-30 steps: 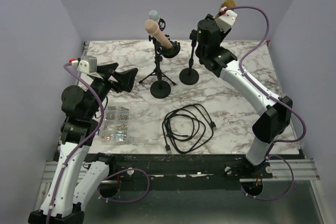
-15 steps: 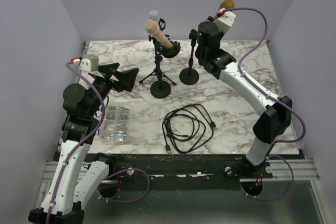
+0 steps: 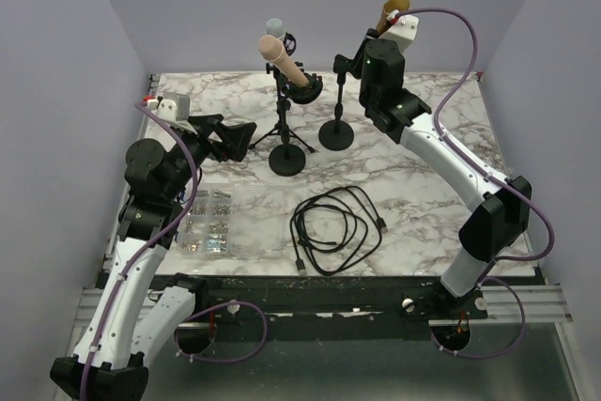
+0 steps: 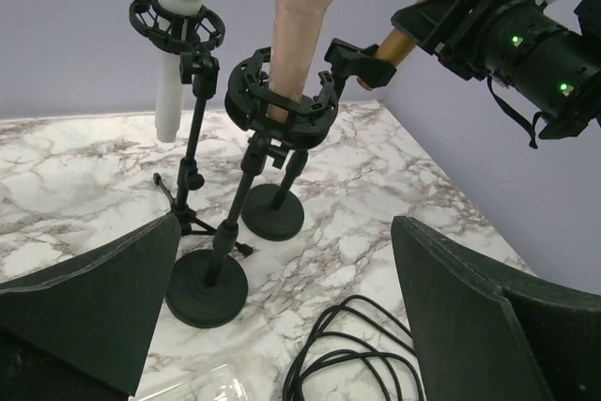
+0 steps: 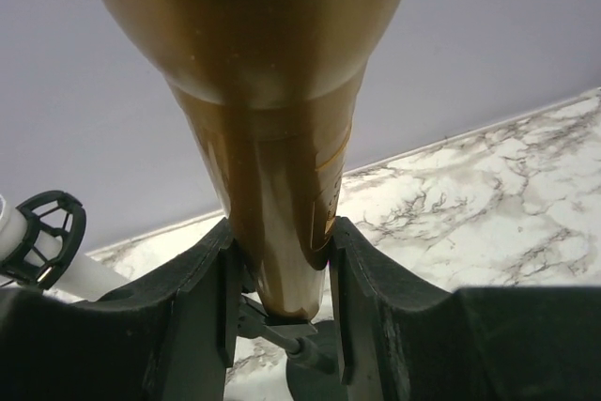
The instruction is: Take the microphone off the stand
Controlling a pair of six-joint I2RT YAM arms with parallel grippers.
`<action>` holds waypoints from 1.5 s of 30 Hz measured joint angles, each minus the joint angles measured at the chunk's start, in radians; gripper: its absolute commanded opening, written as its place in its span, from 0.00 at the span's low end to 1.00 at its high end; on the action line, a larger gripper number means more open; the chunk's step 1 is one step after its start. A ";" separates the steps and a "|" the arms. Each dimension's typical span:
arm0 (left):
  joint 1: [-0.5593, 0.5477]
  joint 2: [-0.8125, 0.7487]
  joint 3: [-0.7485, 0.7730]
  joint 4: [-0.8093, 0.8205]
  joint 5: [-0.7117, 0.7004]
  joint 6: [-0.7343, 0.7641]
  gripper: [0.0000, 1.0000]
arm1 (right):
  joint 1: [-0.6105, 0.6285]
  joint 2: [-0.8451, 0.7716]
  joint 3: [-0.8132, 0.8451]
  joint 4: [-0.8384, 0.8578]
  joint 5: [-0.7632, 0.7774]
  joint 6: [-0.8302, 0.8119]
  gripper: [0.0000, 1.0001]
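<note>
My right gripper point(image 3: 373, 44) is shut on the gold microphone point(image 3: 392, 7), its fingers point(image 5: 192, 312) clamping the lower body point(image 5: 272, 138). The microphone's bottom end sits in the black clip point(image 5: 286, 331) of the round-base stand point(image 3: 338, 134). The left wrist view shows the gold microphone point(image 4: 427, 11) slanting up from that clip point(image 4: 355, 61). My left gripper point(image 3: 233, 138) is open and empty, left of the stands, its midpoint point(image 4: 291, 326) over the marble.
A pink microphone point(image 3: 282, 58) sits in a shock mount on a round-base stand point(image 3: 287, 159). A white microphone point(image 3: 274, 27) hangs on a tripod stand behind it. A coiled black cable point(image 3: 336, 227) and a clear parts box point(image 3: 208, 221) lie near the front.
My right gripper has closed on the gold microphone, which is still in the stand clip. My left arm has moved slightly right, toward the stands.
</note>
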 measured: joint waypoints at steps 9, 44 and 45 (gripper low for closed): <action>-0.087 0.048 -0.014 -0.010 -0.085 0.068 0.99 | -0.074 -0.011 0.002 -0.032 -0.212 -0.008 0.01; -0.510 0.723 0.795 -0.217 -0.233 0.381 0.99 | -0.254 -0.074 -0.010 -0.132 -0.908 -0.188 0.01; -0.510 0.765 0.842 -0.237 -0.243 0.410 0.99 | -0.256 -0.074 -0.014 -0.128 -0.908 -0.191 0.01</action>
